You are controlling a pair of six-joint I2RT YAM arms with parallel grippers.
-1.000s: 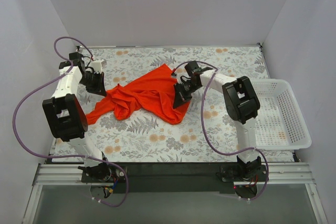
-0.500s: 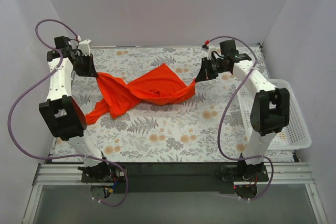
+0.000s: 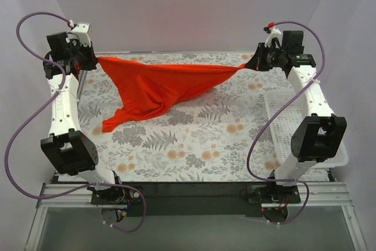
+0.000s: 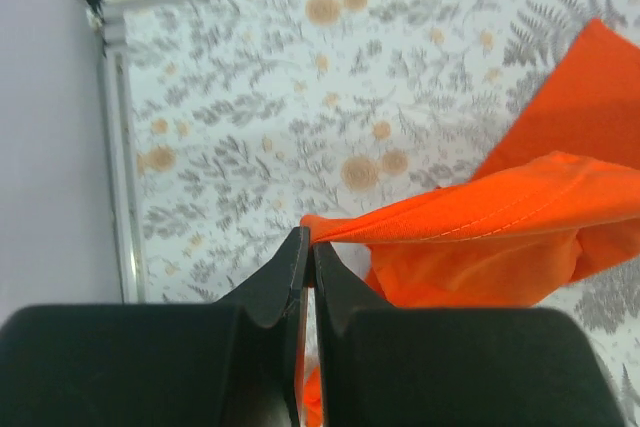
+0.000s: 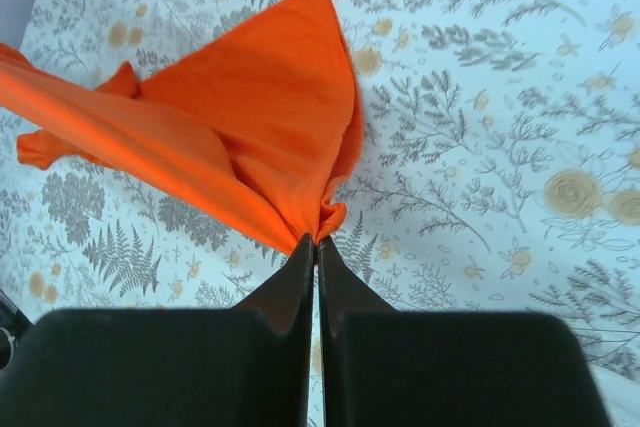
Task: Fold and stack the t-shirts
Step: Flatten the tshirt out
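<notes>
One bright orange-red t-shirt (image 3: 164,83) hangs stretched between my two grippers above the far part of the floral mat (image 3: 194,145); its lower part droops to the mat at the left. My left gripper (image 3: 94,58) is shut on one end of the shirt at the far left; in the left wrist view (image 4: 308,239) the cloth (image 4: 480,237) runs off to the right. My right gripper (image 3: 247,65) is shut on the other end at the far right; in the right wrist view (image 5: 317,242) the shirt (image 5: 250,137) fans out to the upper left.
A white slotted basket (image 3: 288,127) stands at the mat's right edge, partly behind my right arm. Grey walls close in the back and both sides. A metal rail (image 4: 115,147) borders the mat's far left corner.
Both grippers have risen and moved apart toward the far corners. The shirt has gone from a crumpled heap on the mat to a taut band hanging between them.
</notes>
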